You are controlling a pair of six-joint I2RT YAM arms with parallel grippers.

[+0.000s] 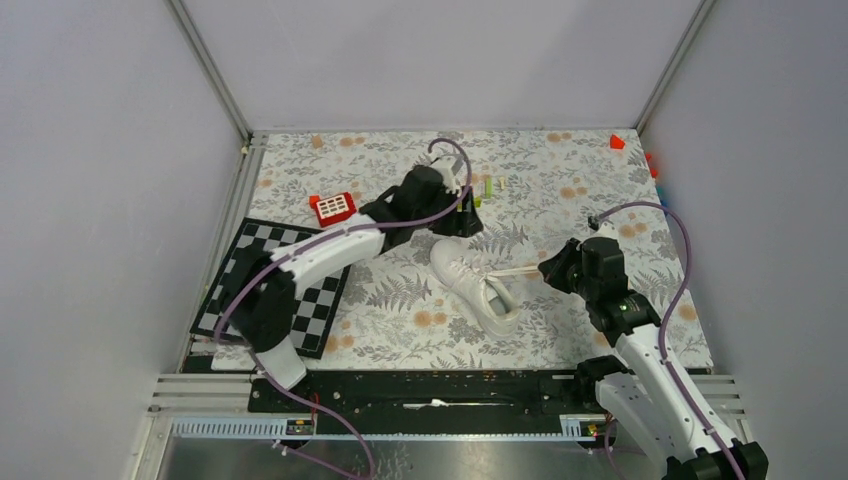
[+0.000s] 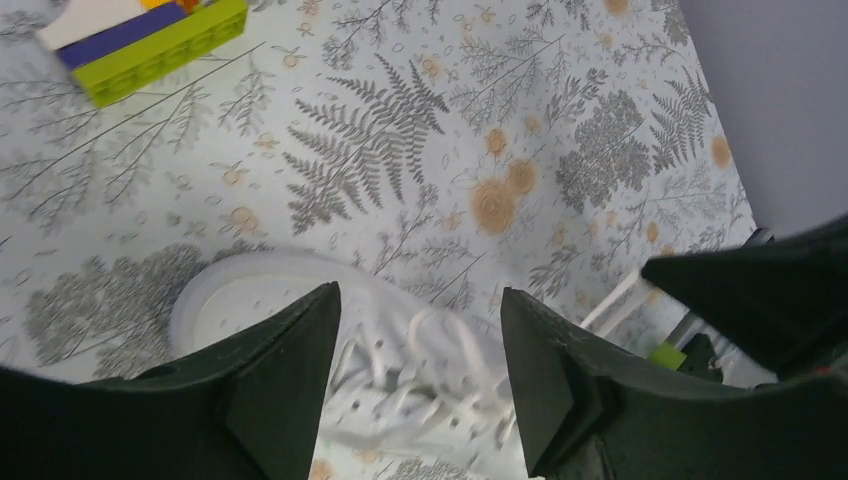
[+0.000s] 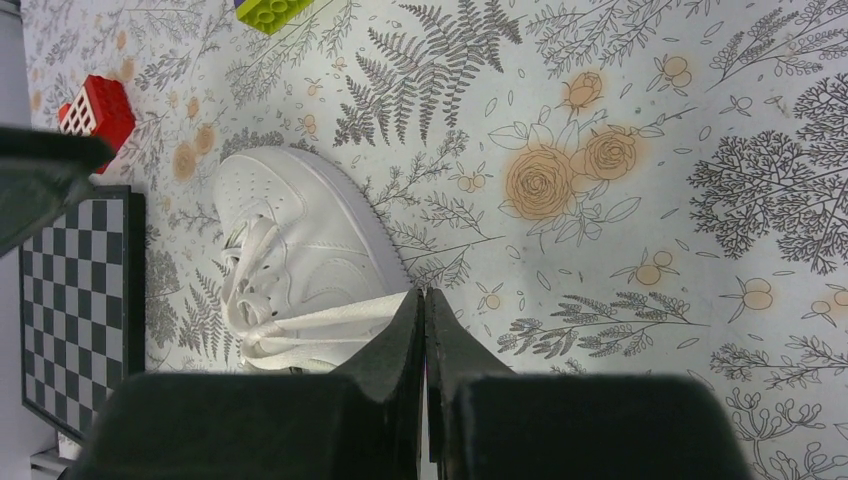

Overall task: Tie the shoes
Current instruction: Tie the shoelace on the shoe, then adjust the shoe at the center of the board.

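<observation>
The white sneaker (image 1: 475, 285) lies on the floral cloth near the middle, toe toward the far left. It also shows in the left wrist view (image 2: 420, 360) and in the right wrist view (image 3: 300, 250). My left gripper (image 1: 462, 222) is open and hovers just above the toe end; the laced part shows between its fingers (image 2: 290, 370). My right gripper (image 1: 548, 270) is shut on the white lace (image 3: 330, 320), which runs taut from the shoe's eyelets to its fingertips (image 3: 421, 296). The lace also shows in the top view (image 1: 515, 270).
A red and white block (image 1: 333, 207) lies left of the left gripper. A green and blue brick (image 2: 150, 45) lies beyond the shoe. A black and white checkerboard (image 1: 240, 290) covers the left side. A red piece (image 1: 617, 141) sits at the far right corner.
</observation>
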